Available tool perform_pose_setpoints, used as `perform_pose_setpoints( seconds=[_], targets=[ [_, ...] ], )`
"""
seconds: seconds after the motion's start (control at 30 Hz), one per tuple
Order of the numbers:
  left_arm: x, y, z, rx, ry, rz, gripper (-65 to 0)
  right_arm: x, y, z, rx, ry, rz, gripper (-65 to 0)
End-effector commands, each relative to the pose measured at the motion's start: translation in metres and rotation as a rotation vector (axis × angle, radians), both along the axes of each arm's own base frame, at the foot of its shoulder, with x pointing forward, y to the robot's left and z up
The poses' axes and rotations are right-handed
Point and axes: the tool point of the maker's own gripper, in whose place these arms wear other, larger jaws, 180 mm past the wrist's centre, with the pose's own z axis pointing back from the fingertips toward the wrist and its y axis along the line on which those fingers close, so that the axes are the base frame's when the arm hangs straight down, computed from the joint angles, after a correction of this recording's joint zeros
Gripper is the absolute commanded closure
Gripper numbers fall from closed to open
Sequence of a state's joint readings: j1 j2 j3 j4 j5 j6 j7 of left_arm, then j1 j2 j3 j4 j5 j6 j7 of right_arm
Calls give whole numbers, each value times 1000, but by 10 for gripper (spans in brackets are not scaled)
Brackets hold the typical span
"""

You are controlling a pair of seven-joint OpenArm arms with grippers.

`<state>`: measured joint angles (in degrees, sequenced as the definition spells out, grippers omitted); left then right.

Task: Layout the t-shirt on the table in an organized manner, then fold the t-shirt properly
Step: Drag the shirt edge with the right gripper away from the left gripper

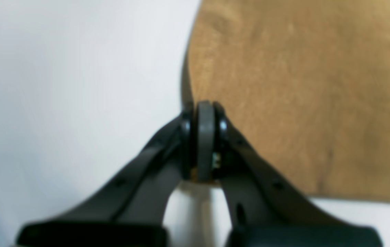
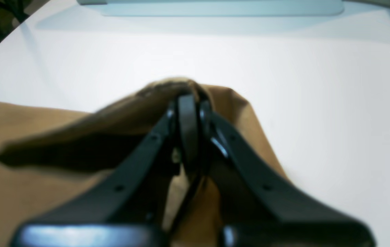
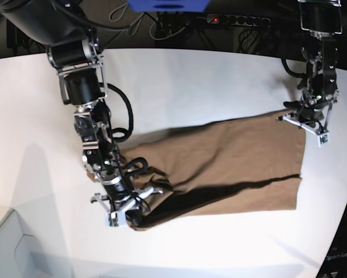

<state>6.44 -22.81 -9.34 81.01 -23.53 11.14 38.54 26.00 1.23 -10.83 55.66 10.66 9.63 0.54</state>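
**Both tools had a pinch on the shirt, layout step barely underway**

So this was the spreading-out part, not folding yet. The t-shirt lay across the middle-to-right stretch of the tabletop, running out toward its right edge, flat at the far end but bunched and creased at the near-left end. The left tool was clamped shut right on the shirt's edge near the right side of the tabletop. The right tool was closed too, with a hump of cloth gathered at its tips. The wrist view was blurry, so I'd say it probably had fabric pinched, not just touching.

My guess for the next move: pull the two grips apart so the slack and that dark fold come out, keeping the cloth low.

Containers: only a pale grey box corner by the near-left corner, contents not visible.
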Motion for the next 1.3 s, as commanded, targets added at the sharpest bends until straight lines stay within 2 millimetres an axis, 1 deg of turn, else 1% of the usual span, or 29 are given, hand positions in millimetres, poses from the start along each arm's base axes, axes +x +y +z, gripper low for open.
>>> perform_pose_setpoints(
  seconds=[0.0,0.03,0.1,0.13,0.17,0.23,0.3,0.37,0.43,0.47,0.5,0.57,0.6,0.7,0.77,0.8,0.87,0.93,0.97,1.03,1.1,1.13,1.17,1.27],
  targets=[
    [4,9,13,34,-27,-5,0,16,-1,44,20,-115,-5,0],
    [1,7,15,37,-29,-13,0,17,0,47,21,-119,-4,0],
    [-6,5,16,45,-25,-29,0,26,-1,64,22,-151,-7,0],
    [-11,8,18,57,-19,-38,0,30,-2,68,21,-157,-8,0],
    [-17,9,17,65,-10,-46,0,34,-3,68,18,-153,-11,0],
    [-26,6,15,67,2,-57,0,49,-5,77,11,-152,-18,0],
    [-33,5,14,67,11,-62,0,62,-9,77,10,-133,-29,0],
    [-40,5,12,68,22,-62,0,74,-14,69,-2,-87,-40,-1],
    [-47,11,14,69,20,-39,0,85,-20,57,-14,-27,-54,-2],
    [-49,13,15,71,18,-31,0,90,-24,55,-17,-10,-62,-6],
    [-51,15,17,73,15,-27,0,92,-27,47,-20,14,-70,-19],
    [-51,14,19,74,10,-30,0,94,-31,38,-18,31,-84,-68],
    [-52,14,19,74,10,-31,0,93,-32,34,-18,39,-87,-102],
    [-52,15,19,74,13,-29,0,91,-33,29,-17,44,-88,-223],
    [-52,14,19,73,11,-29,0,84,-35,17,-21,59,-89,-293],
    [-51,14,18,73,12,-29,0,82,-36,17,-21,53,-89,-324],
    [-51,13,19,71,10,-30,0,77,-33,21,-17,22,-81,-373],
    [-51,13,19,71,9,-31,0,65,-42,25,-23,-31,-85,-414],
    [-51,13,19,71,9,-30,0,57,-44,31,-24,-67,-81,-427],
    [-51,14,19,72,8,-28,0,38,-42,44,-22,-137,-67,-441],
    [-50,14,20,72,7,-28,0,20,-36,56,-22,-184,-48,-443],
    [-48,13,21,72,2,-29,0,10,-37,55,-31,-180,-42,-443],
    [-43,13,24,72,-11,-29,0,0,-43,55,-38,-169,-46,-443],
    [-37,15,26,72,-23,-24,0,-30,-54,40,-39,-110,-70,-442]
  ],
)
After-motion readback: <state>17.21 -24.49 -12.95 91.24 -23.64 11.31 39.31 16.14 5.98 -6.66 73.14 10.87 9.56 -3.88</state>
